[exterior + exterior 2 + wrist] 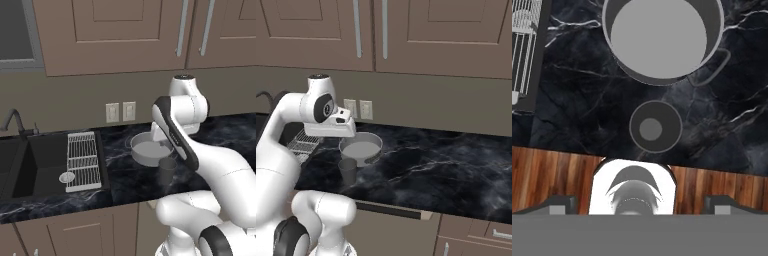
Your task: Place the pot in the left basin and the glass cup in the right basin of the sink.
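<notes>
Sink at bench left end: left basin at the far left edge, right basin beside it with white wire rack across its right side, dark faucet behind. Pot sits on the bench right of the sink, toward the back; glass cup upright just in front of it, near the front edge, apart from the pot. Arm folded at the elbow, hand held above pot and cup, pointing straight down. End effector released, fingers spread wide, holding nothing. No readable writing.
</notes>
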{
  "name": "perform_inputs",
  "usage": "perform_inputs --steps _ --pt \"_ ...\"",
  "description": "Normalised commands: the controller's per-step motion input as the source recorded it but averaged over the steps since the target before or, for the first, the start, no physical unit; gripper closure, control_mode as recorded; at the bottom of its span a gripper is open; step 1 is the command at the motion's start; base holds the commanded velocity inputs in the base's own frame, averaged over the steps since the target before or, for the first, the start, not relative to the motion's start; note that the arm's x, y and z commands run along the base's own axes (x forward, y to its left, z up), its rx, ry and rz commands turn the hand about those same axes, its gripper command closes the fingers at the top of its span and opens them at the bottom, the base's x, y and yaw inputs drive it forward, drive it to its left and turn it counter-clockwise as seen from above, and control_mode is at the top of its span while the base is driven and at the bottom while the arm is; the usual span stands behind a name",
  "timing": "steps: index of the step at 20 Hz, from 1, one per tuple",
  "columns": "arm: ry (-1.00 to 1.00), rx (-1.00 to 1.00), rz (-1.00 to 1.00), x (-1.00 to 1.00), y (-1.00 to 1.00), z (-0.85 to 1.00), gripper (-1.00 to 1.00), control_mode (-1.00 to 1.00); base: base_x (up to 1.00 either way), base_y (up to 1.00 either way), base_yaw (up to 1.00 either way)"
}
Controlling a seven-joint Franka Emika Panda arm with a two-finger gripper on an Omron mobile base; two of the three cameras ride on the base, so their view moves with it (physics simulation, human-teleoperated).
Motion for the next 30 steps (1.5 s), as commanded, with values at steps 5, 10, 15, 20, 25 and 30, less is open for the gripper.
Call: perform_inputs --steps 5,10,15,20,25,30 --pt "0.00 0.02 0.00 0.00 0.05 -0.27 -1.00 -1.00 0.00 0.00 0.00" --pt "-0.02 0.00 0.00 0.20 0.00 -0.19 -1.00 -1.00 0.00 0.00 0.00" --pt "-0.02 0.00 0.00 0.14 0.07 -0.31 -1.00 -1.00 0.00 0.00 0.00" --pt "-0.01 0.00 0.00 0.19 0.13 -0.36 -1.00 -1.00 0.00 0.00 0.00" --pt "0.00 0.00 0.00 0.15 0.11 -0.36 -1.00 -1.00 0.00 0.00 0.00" --pt "0.00 0.00 0.00 0.02 0.00 -0.29 -1.00 -1.00 0.00 0.00 0.00"
